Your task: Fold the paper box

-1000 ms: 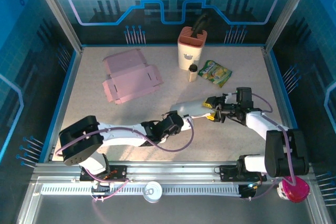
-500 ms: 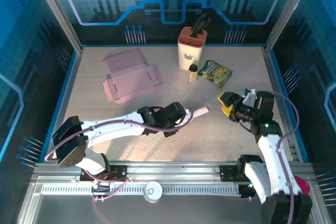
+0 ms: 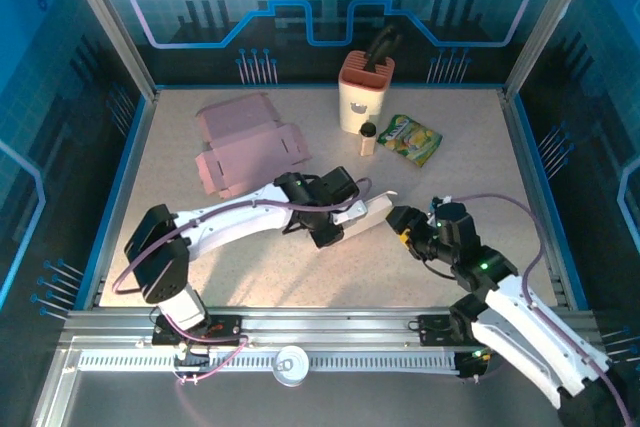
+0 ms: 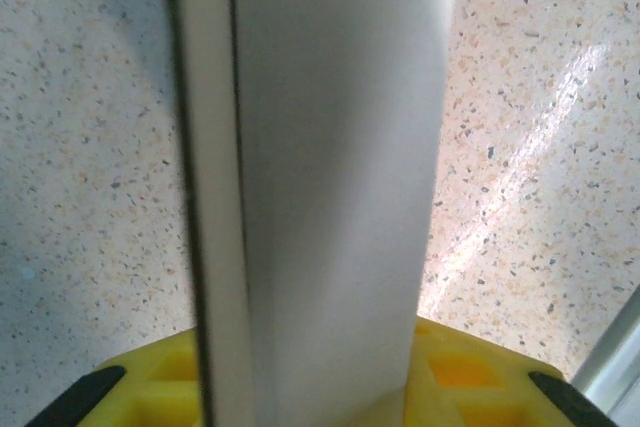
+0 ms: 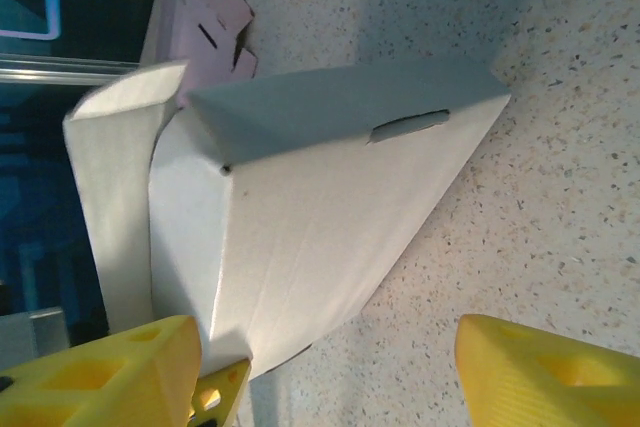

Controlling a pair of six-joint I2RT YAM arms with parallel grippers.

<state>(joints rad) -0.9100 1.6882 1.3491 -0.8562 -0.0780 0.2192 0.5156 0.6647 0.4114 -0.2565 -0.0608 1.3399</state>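
Mid-fold, we judge: the left gripper (image 3: 331, 219) clamps the white paper box (image 3: 366, 211) near the speckled table's (image 3: 460, 177) centre. The right gripper (image 3: 404, 224) stands wide at its free end — next, seize a flap squarely.

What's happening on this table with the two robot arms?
The left claw grips a white paper box near the middle of the table. The box is only partly formed, and one side flap stands loose. The right claw is open and faces the box's free end without gripping it. A flat pink box blank lies at the back left, apart from both arms.
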